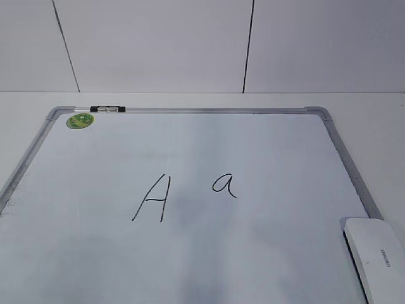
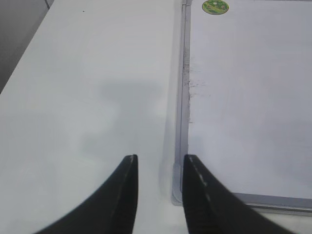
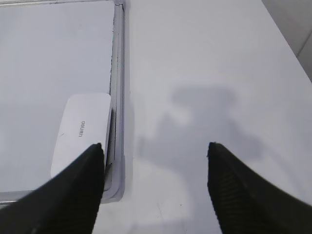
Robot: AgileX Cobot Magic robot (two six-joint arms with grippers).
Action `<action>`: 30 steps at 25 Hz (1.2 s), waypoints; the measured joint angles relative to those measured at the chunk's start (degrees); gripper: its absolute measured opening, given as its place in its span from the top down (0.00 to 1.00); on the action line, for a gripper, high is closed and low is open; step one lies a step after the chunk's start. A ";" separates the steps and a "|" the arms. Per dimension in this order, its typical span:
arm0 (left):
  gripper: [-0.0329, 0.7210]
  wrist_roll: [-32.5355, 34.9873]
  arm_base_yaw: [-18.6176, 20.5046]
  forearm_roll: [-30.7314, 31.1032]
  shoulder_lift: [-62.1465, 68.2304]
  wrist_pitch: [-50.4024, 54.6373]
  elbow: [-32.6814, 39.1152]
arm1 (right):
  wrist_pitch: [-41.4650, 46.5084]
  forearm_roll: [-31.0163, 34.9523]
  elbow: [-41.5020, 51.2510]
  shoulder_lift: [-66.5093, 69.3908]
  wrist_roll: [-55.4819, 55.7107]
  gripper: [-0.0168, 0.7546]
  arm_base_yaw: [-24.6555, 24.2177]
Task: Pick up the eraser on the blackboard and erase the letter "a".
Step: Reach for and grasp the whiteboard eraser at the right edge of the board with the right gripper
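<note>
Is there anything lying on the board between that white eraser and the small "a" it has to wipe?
Nothing visible. The eraser lies at the blackboard's near right corner, and only bare surface separates it from the letter "a".

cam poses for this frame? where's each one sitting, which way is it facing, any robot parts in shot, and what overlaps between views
Exterior: in front of the table, looking down at a slant across the blackboard at "A", the letter "a" and the eraser; no robot parts.
Left wrist: above the board's left edge, facing along it to the green sticker; left gripper open, empty.
Right wrist: above the board's right edge; right gripper open wide, empty.
Shared: sticker in exterior and left wrist; eraser in exterior and right wrist.
</note>
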 joint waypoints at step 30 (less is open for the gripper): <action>0.64 0.00 -1.03 0.00 0.00 0.00 0.00 | -2.04 7.03 0.00 16.34 -2.51 0.24 0.00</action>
